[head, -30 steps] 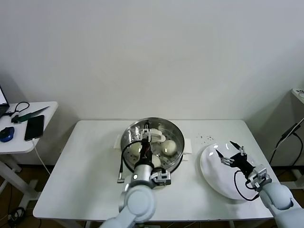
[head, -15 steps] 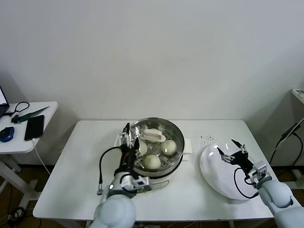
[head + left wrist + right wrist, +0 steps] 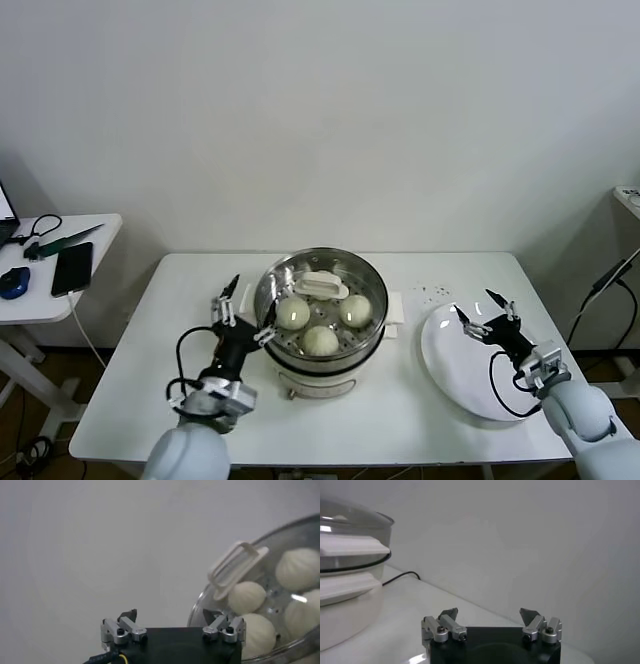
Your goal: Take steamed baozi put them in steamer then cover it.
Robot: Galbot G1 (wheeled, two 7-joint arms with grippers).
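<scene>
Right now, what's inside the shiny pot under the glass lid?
Through the clear cover, three baozi show on the steamer tray. A fourth may sit beneath the white handle, hidden.

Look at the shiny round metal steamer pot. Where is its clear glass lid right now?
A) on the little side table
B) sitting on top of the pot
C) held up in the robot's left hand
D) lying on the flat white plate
B: the clear glass lid with the flat white handle sits on the shiny round metal steamer pot, covering the round cream-white buns, while the left hand is open beside the pot.
</scene>
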